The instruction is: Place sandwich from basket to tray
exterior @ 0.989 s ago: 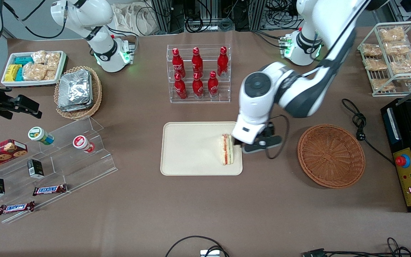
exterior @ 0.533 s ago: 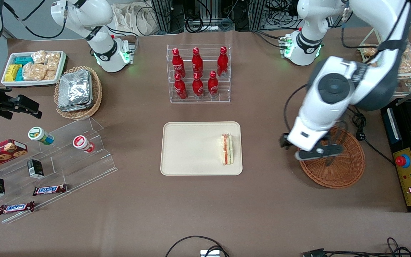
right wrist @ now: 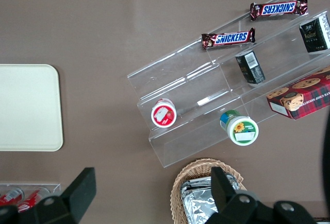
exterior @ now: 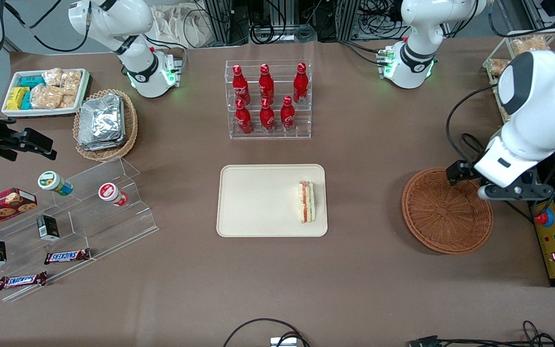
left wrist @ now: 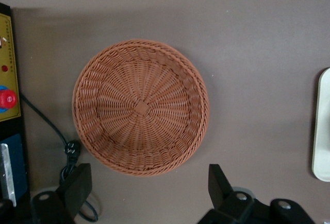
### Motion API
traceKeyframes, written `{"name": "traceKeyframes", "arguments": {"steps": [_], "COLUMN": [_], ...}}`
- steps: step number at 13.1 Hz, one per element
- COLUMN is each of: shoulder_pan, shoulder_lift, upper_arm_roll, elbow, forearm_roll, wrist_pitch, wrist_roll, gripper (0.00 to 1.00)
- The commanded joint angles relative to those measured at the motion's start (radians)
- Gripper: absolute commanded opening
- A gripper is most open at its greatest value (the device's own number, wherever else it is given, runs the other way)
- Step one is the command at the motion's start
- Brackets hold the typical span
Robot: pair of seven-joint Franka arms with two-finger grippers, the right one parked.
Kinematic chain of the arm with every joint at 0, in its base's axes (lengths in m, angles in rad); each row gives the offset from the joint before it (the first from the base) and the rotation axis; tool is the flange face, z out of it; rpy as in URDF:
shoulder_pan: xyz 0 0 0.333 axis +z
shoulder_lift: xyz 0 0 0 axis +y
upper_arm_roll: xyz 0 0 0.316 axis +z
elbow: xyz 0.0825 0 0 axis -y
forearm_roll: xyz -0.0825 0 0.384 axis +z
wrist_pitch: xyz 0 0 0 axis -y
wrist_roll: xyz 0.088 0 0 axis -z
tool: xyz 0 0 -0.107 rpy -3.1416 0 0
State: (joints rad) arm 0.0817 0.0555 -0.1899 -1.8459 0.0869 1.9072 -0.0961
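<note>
The sandwich (exterior: 306, 201), a white-bread wedge with red and green layers, lies on the cream tray (exterior: 258, 202) near its edge toward the working arm's end. The reddish-brown wicker basket (exterior: 446, 210) holds nothing; it also shows in the left wrist view (left wrist: 140, 106). My left gripper (left wrist: 147, 190) is open and holds nothing, raised above the table at the basket's rim. In the front view the gripper (exterior: 470, 179) hangs over the basket's edge nearest the black machine. A sliver of the tray (left wrist: 322, 126) shows in the left wrist view.
A black machine with a red button (exterior: 543, 218) stands beside the basket, with a black cable (exterior: 484, 164) on the table. A rack of red bottles (exterior: 268, 99) stands farther from the front camera than the tray. A wire rack of bagged snacks (exterior: 528, 72) stands above the machine.
My left gripper has moved from the tray, over the basket, toward the working arm's end of the table. The sandwich stays on the tray.
</note>
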Motion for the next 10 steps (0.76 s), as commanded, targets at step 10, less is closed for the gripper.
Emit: {"name": "traceKeyframes", "arguments": {"steps": [10], "shoulder_pan": [-0.092], "shoulder_lift": [-0.083], "upper_arm_roll": [0.099], "elbow": [0.154], "forearm_roll": [-0.052], "wrist_pitch": [-0.300], "wrist_roll": [0.015], "gripper": [1.00]}}
